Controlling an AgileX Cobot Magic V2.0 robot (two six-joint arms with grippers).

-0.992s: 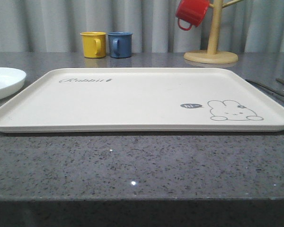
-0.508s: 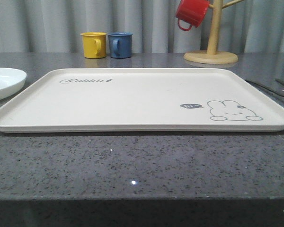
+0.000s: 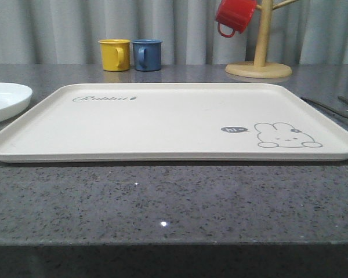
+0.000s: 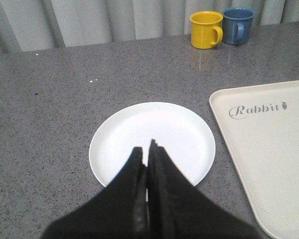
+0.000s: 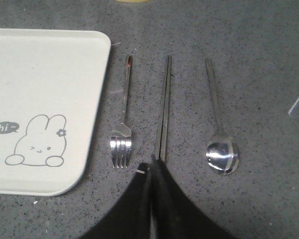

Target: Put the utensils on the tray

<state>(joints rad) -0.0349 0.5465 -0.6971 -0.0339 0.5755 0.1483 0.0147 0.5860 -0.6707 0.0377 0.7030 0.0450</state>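
The cream tray (image 3: 162, 124) with the rabbit drawing lies flat in the middle of the grey table, with nothing on it. In the right wrist view a silver fork (image 5: 123, 124), a pair of chopsticks (image 5: 164, 107) and a spoon (image 5: 220, 134) lie side by side on the table beside the tray's (image 5: 40, 74) rabbit corner. My right gripper (image 5: 150, 165) is shut and empty, its tips just over the near end of the chopsticks. My left gripper (image 4: 145, 148) is shut and empty above a round white plate (image 4: 124, 129).
A yellow mug (image 3: 115, 54) and a blue mug (image 3: 147, 54) stand at the back of the table. A wooden mug tree (image 3: 260, 46) with a red mug (image 3: 234, 15) stands at the back right. The white plate (image 3: 4, 99) sits left of the tray.
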